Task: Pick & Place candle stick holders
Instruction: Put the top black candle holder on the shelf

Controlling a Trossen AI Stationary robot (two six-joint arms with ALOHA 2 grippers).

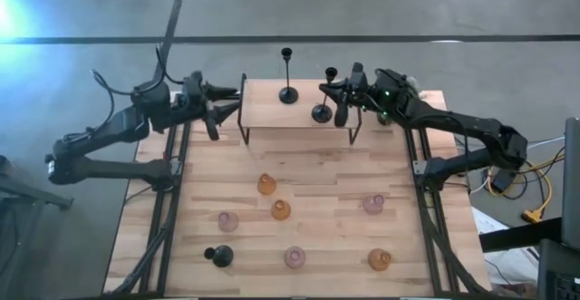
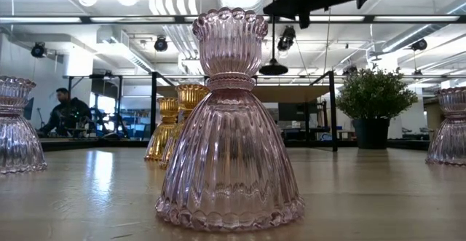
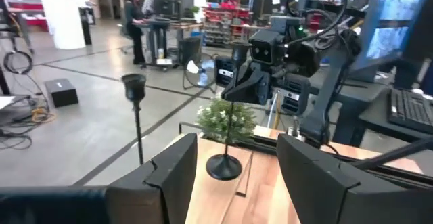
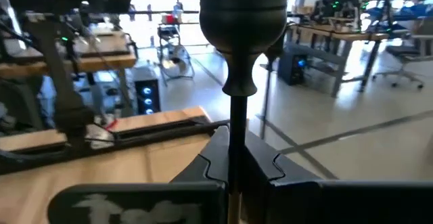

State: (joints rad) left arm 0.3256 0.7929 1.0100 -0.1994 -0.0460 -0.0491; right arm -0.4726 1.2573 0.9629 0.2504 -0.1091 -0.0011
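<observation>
A black candle stick holder (image 1: 322,111) hangs upright just above the raised wooden shelf (image 1: 272,128) at the table's far end, with my right gripper (image 1: 339,96) shut on it. A second black holder (image 1: 288,78) stands by its round base on the shelf. My left gripper (image 1: 231,101) is open at the shelf's left end with nothing between its fingers (image 3: 172,176). A third black one (image 1: 218,256) stands near the front left. Pink (image 2: 230,124) and amber (image 1: 281,209) glass holders stand on the table. My right gripper pinches the holder's thin stem (image 4: 237,132) between its two fingers, below the cup (image 4: 243,14). The fingers come in level from the table's right side, across the stem. The holder stays upright, its round base (image 2: 273,70) clear of the shelf.
A small green plant (image 3: 226,119) stands at the shelf's right end under my right arm. The shelf has thin black legs (image 1: 243,123). People and desks show in the room beyond the table.
</observation>
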